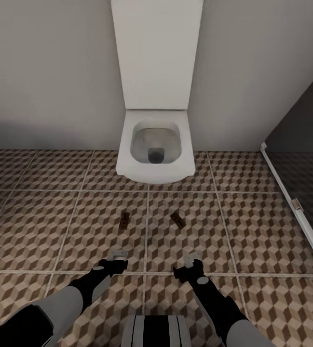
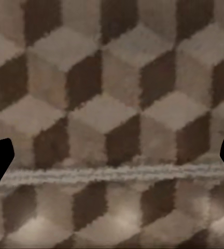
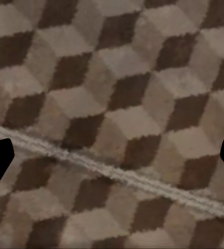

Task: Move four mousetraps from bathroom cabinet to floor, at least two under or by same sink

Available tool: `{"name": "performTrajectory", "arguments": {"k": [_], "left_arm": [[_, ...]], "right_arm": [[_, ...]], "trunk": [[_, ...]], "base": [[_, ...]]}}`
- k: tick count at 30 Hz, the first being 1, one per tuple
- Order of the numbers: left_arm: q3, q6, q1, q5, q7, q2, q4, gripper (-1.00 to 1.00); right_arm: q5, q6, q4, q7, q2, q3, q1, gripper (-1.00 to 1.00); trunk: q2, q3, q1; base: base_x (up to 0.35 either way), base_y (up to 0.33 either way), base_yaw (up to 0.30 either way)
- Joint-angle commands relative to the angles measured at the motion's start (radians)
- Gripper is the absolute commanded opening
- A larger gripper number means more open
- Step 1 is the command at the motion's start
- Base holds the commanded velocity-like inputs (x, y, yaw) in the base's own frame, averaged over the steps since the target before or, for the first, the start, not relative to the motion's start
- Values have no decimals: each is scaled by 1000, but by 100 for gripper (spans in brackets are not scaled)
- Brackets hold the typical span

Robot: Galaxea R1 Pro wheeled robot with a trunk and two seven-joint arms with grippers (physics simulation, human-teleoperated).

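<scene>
1. Two mousetraps lie flat on the floor (image 1: 40, 226) in front of the toilet (image 1: 156, 144): the left trap (image 1: 125, 220) and the right trap (image 1: 177, 220), both small dark brown slabs, too small to show wire or a red spot.
2. The left trap lies nearly straight toward the toilet; the right one is tilted. They lie well apart, on either side of a grout line.
3. The left gripper (image 1: 119, 254) hangs near the left trap, on the side away from the toilet, jaws spread wide and empty.
4. The right gripper (image 1: 193, 259) hangs likewise near the right trap, also released.
5. The floor has brown, beige and white cube-pattern tiles with pale grout.
6. Behind the toilet stands a plain grey wall (image 1: 45, 72); beside it, a dark glass panel (image 1: 306, 159) in a white frame.
</scene>
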Motion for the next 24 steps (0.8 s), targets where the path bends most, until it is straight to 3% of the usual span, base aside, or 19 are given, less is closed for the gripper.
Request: {"name": "performTrajectory", "arguments": {"k": [1, 14, 24], "left_arm": [[-9, 0, 0, 7, 5, 5, 0, 100], [-9, -10, 7, 9, 3, 36, 63, 100], [-9, -121, 33, 9, 1, 37, 157, 100]], "right_arm": [[10, 8, -2, -5, -1, 4, 0, 100], [10, 0, 0, -4, -5, 4, 0, 100], [10, -81, 81, -4, -5, 3, 0, 100]], "trunk": [[7, 3, -4], [98, 43, -54], [168, 75, -92]], "base": [[0, 0, 0], [0, 0, 0], [0, 0, 0]]}}
